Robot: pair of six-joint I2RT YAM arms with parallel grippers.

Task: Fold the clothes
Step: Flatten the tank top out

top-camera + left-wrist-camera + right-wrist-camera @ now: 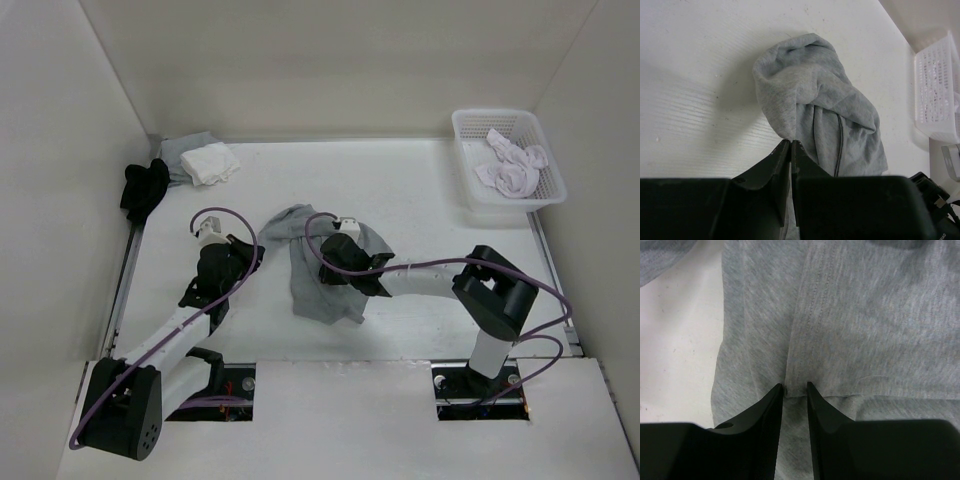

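Left claw point(790, 142): jaws closed, with a corner of the grey garment point(825, 100) pinched between the tips. From that pinch the cloth rises in a bunched hump and drops in loose folds onto the tabletop point(420, 200).

Grey garment: it lies crumpled at the middle of the tabletop, between the two arms, and is not spread flat. I judge it to be thin jersey knit, light and limp with no stiffness of its own. It is likely to sag from any single hold, and stacked layers will probably drag along together. It is not fragile. The best holds appear to be at edges, meaning hems, seams or corners. One claw should take each point, set well apart, so the cloth stretches flat between them. A pinch in mid-panel risks gathering more than one layer.

Right claw point(795, 387): jaws partly apart, with the tips at the corner of a stitched edge point(801, 330) on the garment. No cloth is seen clamped between them.

Far right: a white basket point(470, 205) stands well apart from the garment.
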